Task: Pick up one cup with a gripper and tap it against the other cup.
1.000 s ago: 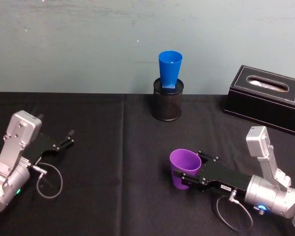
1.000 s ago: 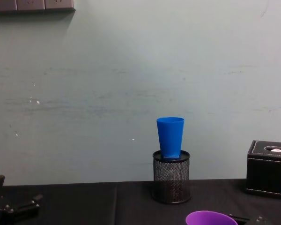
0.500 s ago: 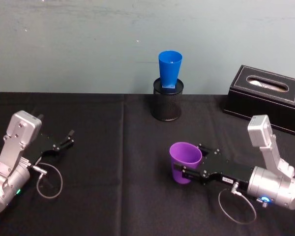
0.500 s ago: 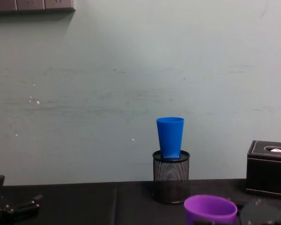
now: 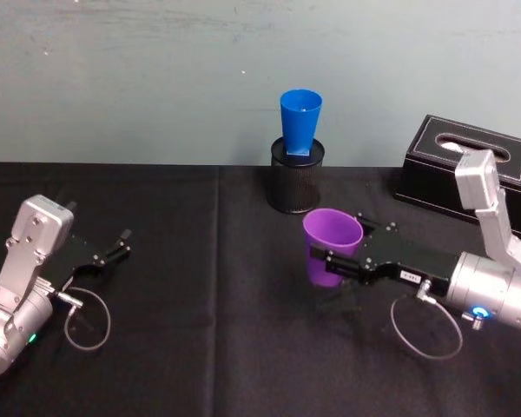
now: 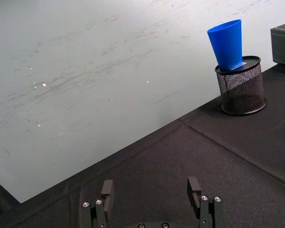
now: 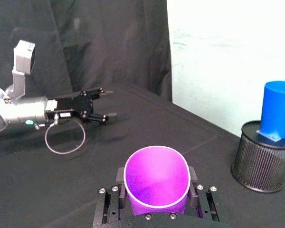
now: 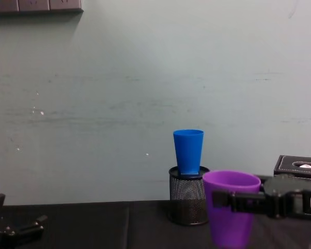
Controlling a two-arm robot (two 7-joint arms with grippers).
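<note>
My right gripper (image 5: 334, 261) is shut on the purple cup (image 5: 330, 246) and holds it upright, lifted off the black table. From the chest the purple cup (image 8: 230, 211) hangs just right of and below the blue cup (image 8: 188, 151), apart from it. The blue cup (image 5: 300, 121) stands upright on top of a black mesh holder (image 5: 296, 181) at the back centre. In the right wrist view the purple cup (image 7: 156, 179) sits between the fingers, with the blue cup (image 7: 279, 110) farther off. My left gripper (image 5: 117, 246) rests open at the left of the table.
A black tissue box (image 5: 469, 174) stands at the back right, close behind my right arm. The table is covered by a black cloth (image 5: 191, 295). A pale wall (image 5: 156, 78) rises right behind the mesh holder.
My right gripper has lifted the purple cup off the table and carried it up and toward the blue cup. The left arm has not moved.
</note>
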